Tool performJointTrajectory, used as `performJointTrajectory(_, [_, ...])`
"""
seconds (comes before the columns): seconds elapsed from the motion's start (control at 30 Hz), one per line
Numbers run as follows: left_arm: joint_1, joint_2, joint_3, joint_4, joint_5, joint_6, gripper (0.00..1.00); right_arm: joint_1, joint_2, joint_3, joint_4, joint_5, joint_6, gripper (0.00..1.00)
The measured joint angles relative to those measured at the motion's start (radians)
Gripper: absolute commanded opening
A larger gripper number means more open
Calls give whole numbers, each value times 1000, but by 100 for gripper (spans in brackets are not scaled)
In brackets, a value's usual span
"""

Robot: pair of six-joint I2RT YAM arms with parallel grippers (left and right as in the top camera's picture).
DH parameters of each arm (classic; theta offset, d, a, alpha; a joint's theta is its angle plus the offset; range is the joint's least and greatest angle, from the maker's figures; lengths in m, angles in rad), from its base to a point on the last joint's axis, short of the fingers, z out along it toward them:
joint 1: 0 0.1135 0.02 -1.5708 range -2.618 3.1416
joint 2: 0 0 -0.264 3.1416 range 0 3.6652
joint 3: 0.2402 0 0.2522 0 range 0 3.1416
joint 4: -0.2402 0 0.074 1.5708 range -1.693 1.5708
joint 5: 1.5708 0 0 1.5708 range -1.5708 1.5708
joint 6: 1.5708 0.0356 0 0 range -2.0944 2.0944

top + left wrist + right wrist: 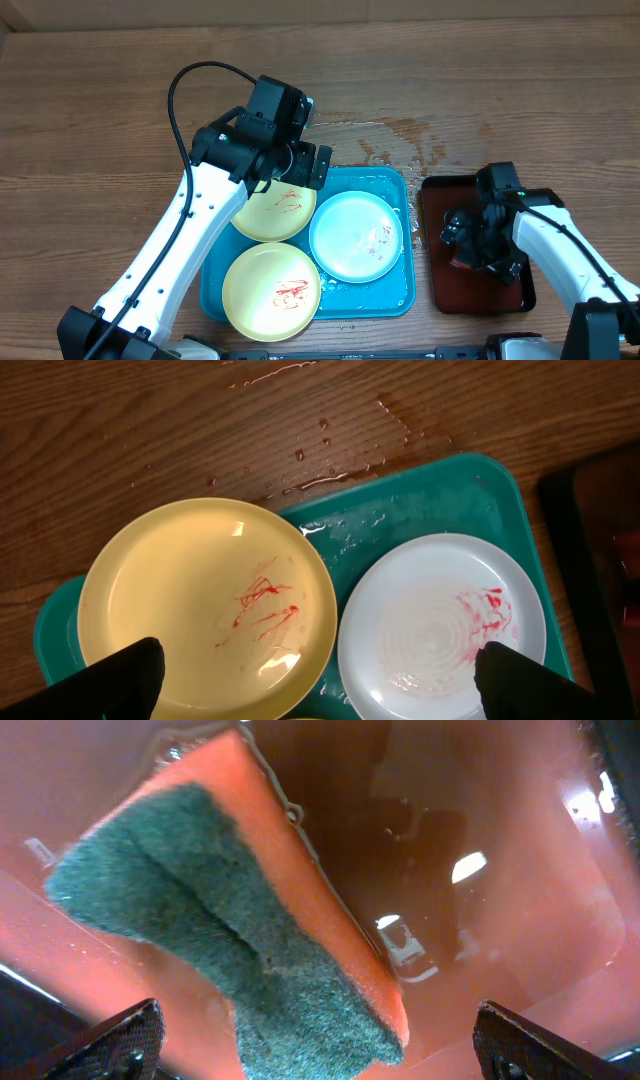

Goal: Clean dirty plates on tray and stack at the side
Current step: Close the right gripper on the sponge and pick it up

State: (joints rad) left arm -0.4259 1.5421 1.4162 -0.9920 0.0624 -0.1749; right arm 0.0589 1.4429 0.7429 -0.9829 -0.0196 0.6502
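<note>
Three plates lie on the turquoise tray: a pale yellow plate at the far left, a white plate on the right, and another yellow plate at the front. All have red smears. My left gripper hovers open above the tray's far edge. In its wrist view the left gripper holds nothing, with the yellow plate and the white plate below. My right gripper stands open over an orange sponge with a green scouring side.
A dark red-brown tray with wet patches sits right of the turquoise tray, and the sponge lies in it. Spilled water glistens on the wooden table behind both trays. The arms' bases stand at the near edge.
</note>
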Motion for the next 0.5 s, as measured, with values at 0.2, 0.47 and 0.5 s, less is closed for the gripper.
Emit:
performJointTrajectory(0.2, [0, 0, 0, 2, 0, 0, 100, -12, 10, -6, 40, -53, -16, 86])
performJointTrajectory(0.47, [0, 0, 0, 1, 1, 1, 100, -13, 42, -6, 38, -97, -25, 66])
performJointTrajectory(0.5, [0, 0, 0, 1, 1, 2, 100, -13, 42, -7, 35, -104, -26, 63])
